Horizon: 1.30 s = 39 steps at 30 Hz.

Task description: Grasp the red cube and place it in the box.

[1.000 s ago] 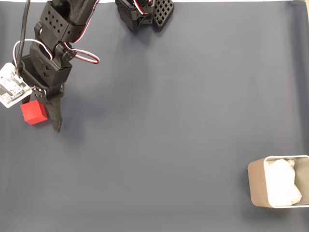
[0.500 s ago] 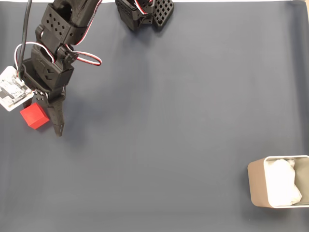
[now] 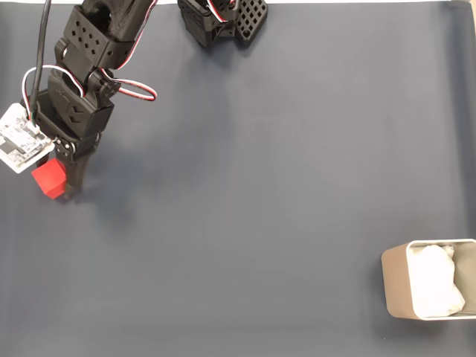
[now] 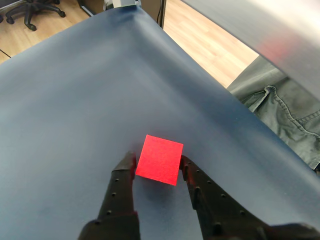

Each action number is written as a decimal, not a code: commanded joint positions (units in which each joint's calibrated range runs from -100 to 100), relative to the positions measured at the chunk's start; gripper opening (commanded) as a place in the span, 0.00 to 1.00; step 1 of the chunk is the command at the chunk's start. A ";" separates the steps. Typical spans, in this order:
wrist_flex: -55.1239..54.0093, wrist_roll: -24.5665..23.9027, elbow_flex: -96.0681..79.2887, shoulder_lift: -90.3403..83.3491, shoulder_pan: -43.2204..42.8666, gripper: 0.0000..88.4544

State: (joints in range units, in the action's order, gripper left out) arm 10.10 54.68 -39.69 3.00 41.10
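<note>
The small red cube (image 3: 49, 178) lies at the far left of the dark blue mat in the fixed view. My gripper (image 3: 59, 186) points down over it, and its black fingers press the cube from both sides. The wrist view shows the red cube (image 4: 160, 159) squeezed between the two fingertips of my gripper (image 4: 157, 161), resting on the mat. Far away at the lower right of the fixed view stands the beige box (image 3: 394, 282) with white padding (image 3: 435, 286) inside, partly cut off by the frame's right edge.
The black arm reaches in from the top edge. A white camera board (image 3: 22, 137) hangs off the wrist beside the cube. In the wrist view, the mat's edge (image 4: 235, 105) runs close behind the cube, with wooden floor and a grey-green garment (image 4: 285, 115) beyond.
The finger that stood apart to the right of the cube has swung in against it, so the jaws have closed on the cube. The cube has barely shifted.
</note>
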 commanded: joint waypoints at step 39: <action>10.80 -1.12 10.04 -4.30 -3.81 0.04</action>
State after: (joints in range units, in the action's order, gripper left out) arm 17.50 54.73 -34.63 3.08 38.72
